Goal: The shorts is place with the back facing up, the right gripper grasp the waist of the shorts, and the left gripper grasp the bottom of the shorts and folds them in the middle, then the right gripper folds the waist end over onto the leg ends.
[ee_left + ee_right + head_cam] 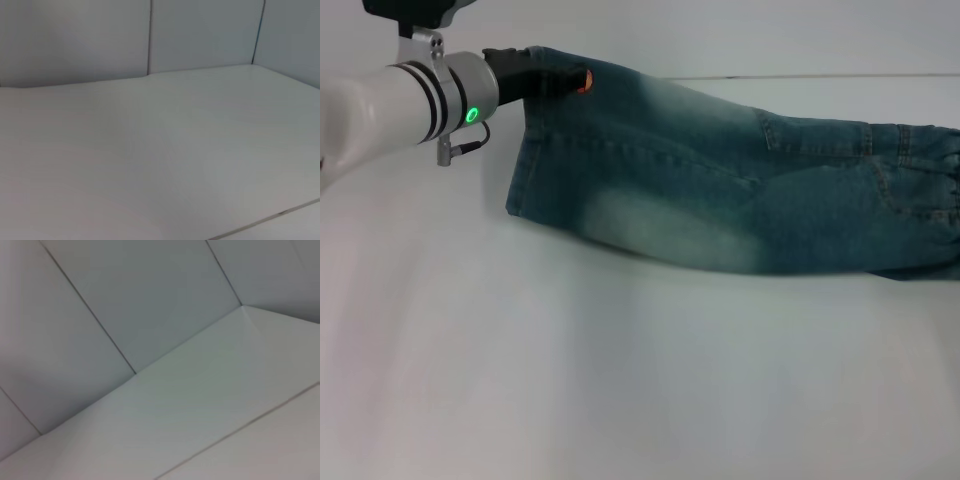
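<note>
The left claw (532, 76) pinched the far-left hem of the soft, floppy shorts (720, 180); the waist suited gripping.

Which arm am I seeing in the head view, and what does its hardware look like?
The left arm: a glossy white link with black rings, a silver cylindrical wrist with a green light and small cable, ending in the black left gripper. The right arm is out of view.
</note>
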Available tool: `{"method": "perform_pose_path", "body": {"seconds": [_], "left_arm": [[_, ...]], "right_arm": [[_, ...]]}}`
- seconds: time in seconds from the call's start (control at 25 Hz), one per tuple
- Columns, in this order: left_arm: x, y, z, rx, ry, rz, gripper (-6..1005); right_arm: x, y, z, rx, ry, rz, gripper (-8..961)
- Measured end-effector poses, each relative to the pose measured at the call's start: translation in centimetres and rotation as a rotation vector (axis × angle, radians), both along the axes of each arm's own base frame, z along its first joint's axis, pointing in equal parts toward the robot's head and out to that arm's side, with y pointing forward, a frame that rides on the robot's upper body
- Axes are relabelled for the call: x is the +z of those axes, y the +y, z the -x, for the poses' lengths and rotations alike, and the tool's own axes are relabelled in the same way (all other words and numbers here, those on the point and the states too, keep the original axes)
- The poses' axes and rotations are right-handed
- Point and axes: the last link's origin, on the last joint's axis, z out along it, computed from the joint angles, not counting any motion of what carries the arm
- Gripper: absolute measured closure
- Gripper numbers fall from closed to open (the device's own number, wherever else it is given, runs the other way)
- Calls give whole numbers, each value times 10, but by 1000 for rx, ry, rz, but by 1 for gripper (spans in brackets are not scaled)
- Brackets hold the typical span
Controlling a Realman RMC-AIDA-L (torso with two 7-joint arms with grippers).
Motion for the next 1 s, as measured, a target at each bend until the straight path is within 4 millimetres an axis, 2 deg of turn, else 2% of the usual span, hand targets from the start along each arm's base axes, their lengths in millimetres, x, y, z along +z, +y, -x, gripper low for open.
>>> {"method": "perform_pose_path", "body": {"seconds": [0.2,0.28,0.44,0.64,0.84,1.0], "left_arm": [[2,1,-3,-17,15,-1,419],[1,1,-3,-20,22,3,342],[-1,-1,-1,-26,43,16,189],[-4,-6,3,-32,69,50,176],[-4,-14,17,-37,120,75,180],[7,-23,26,-36,95,75,185]], "right_arm": [[3,-15,-9,-5,7,-8,302],[4,-20,-10,2,12,-12,218],[4,-26,-13,1,15,-12,166],[5,-31,-14,8,18,-14,153],[5,-32,-14,13,18,-9,153],[5,-32,-14,16,18,-9,152]]}}
